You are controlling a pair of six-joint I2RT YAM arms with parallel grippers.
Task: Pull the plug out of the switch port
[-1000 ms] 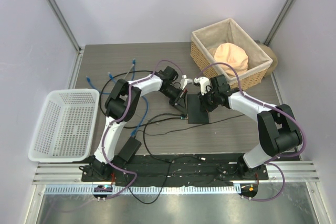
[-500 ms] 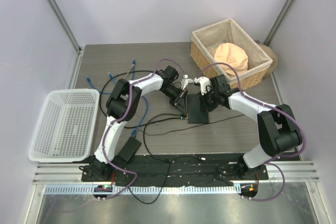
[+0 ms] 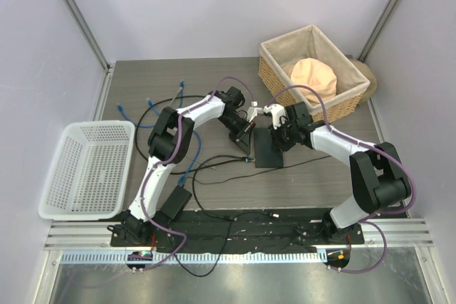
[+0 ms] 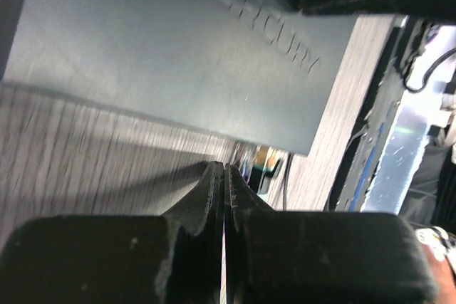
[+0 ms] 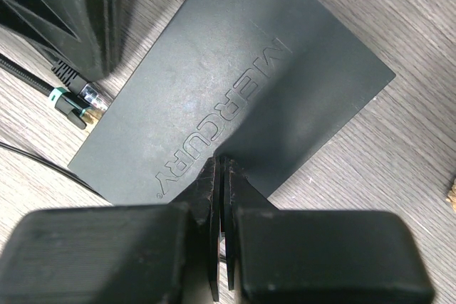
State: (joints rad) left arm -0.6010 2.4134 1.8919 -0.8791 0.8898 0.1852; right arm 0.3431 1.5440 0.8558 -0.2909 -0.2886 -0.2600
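Seemingly the plug (image 5: 75, 101) lies freed at left, just beside the switch (image 5: 235, 83); only retreat remains. Left tool (image 4: 224, 170) and right tool (image 5: 221, 167) are both pinched narrow, empty.

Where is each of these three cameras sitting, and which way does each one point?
Top external: fixed above and behind the arms, looking down on the table; both arms show whole.
Left wrist: on the left arm, looking past the shut left gripper at the switch.
Right wrist: on the right arm, looking down past the shut right gripper onto that switch.
Shared: both wrist views show the switch's raised lettering.
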